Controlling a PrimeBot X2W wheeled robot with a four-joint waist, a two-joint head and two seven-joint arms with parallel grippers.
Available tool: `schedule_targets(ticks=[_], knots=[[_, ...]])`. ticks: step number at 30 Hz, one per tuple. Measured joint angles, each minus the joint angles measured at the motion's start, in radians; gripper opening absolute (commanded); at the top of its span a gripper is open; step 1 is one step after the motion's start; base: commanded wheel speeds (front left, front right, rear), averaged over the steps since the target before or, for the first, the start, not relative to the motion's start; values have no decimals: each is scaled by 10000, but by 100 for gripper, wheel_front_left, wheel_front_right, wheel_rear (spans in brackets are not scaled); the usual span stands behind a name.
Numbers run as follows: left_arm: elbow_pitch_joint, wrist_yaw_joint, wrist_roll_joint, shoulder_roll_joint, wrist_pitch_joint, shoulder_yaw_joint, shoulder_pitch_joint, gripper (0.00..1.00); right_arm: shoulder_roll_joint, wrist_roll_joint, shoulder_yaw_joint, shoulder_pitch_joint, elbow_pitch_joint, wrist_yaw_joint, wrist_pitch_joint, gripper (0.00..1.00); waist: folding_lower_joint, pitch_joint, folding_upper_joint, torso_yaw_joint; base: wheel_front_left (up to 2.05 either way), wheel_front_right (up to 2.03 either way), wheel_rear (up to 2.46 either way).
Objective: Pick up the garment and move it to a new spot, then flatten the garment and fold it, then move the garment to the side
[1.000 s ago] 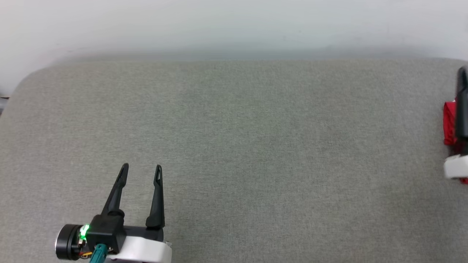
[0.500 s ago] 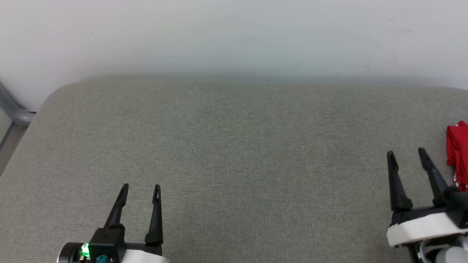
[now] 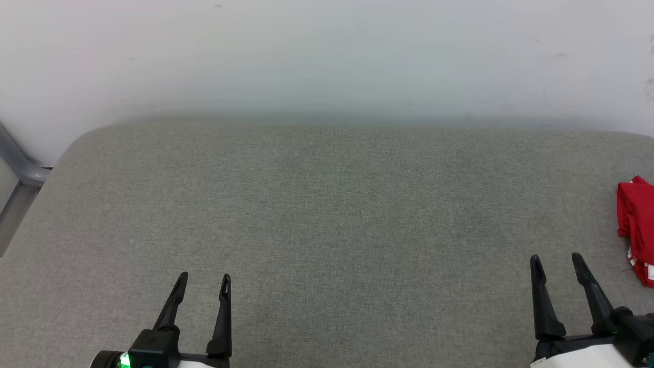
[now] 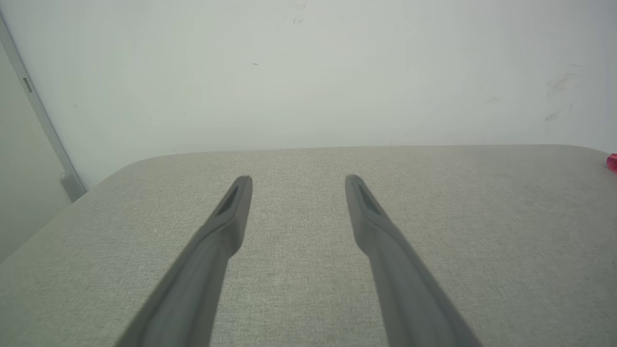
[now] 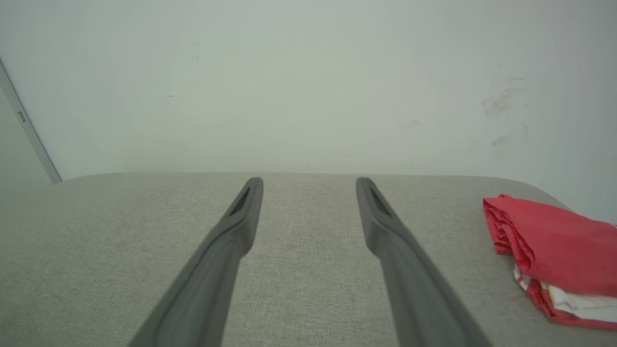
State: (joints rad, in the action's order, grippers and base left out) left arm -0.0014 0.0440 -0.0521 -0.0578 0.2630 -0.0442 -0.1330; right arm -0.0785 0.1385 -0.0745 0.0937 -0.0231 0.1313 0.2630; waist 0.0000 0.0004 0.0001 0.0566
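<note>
Red shirt (image 3: 636, 220) lies folded at the far right of the grey cloth-covered table (image 3: 327, 204) in the head view, near the right gripper (image 3: 556, 258) but not touching it; the left gripper (image 3: 204, 278) is well apart. Both have fingers spread, holding nothing.

Left wrist view: a red sliver at the frame's right edge.

Right wrist view: the shirt sits in layers (white showing underneath) by the table's rounded corner. A careless nudge could push it off or undo the fold.

Behind is a pale, scuffed wall (image 3: 327, 51), with a grey metal rail (image 3: 20, 168) at the left.
</note>
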Motion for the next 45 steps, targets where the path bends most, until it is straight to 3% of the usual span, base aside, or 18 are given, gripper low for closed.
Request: schedule_targets(ticks=[16,17,24,45], knots=[[35,165,-35,27,0,88,-31,100,226,293,48,393,288,0,2,100,0,-51,0,-24,0,0,0],[42,165,-31,29,0,94,-31,0,228,293,56,393,288,0,2,0,0,-49,0,-23,0,0,0],[579,167,-236,58,-81,82,-178,0,234,479,96,447,-244,2,-77,0,0,-47,0,-29,0,0,0],[1166,349,-4851,-44,-974,253,423,0,190,4702,127,-86,-817,2,-984,0,0,-34,0,-130,0,0,0]])
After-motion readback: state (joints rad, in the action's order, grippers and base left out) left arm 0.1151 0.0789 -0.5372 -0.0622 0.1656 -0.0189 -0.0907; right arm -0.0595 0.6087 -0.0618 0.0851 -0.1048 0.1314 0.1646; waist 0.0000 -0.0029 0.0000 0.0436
